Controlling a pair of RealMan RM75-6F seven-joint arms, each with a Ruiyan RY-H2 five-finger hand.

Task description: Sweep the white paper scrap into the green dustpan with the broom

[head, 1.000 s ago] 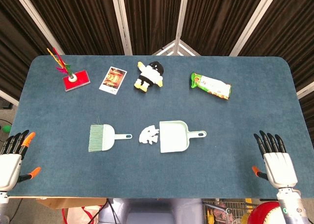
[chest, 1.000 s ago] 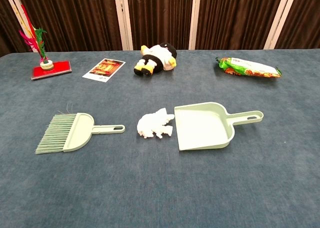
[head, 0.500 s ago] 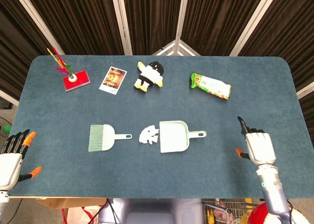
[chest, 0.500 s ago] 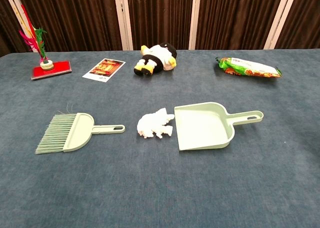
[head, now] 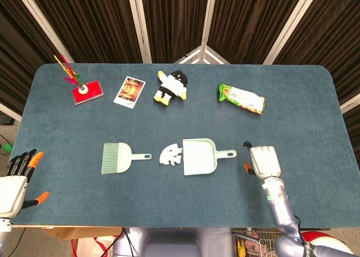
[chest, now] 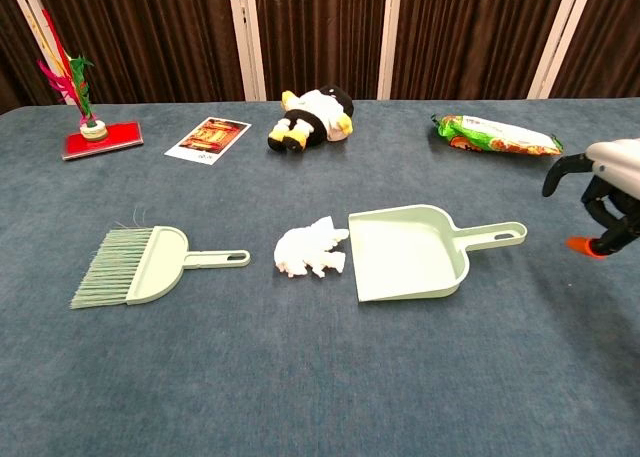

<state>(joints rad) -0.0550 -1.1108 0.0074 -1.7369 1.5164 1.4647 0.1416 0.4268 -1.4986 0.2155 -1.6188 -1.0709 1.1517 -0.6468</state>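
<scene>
Two hands show in my head view; my left hand (head: 12,181) sits off the tabletop's (head: 292,122) near-left corner, fingers apart and empty; my right hand (head: 263,160), fingers curled down on nothing, hovers just right of the green dustpan's (head: 199,157) handle. Mid-table, the white paper scrap (head: 170,154) touches the dustpan's mouth, with the broom (head: 117,158) further left. From the chest view, my right hand (chest: 610,199) holds nothing; scrap (chest: 310,248), dustpan (chest: 405,253) and broom (chest: 135,266) lie in one row.
</scene>
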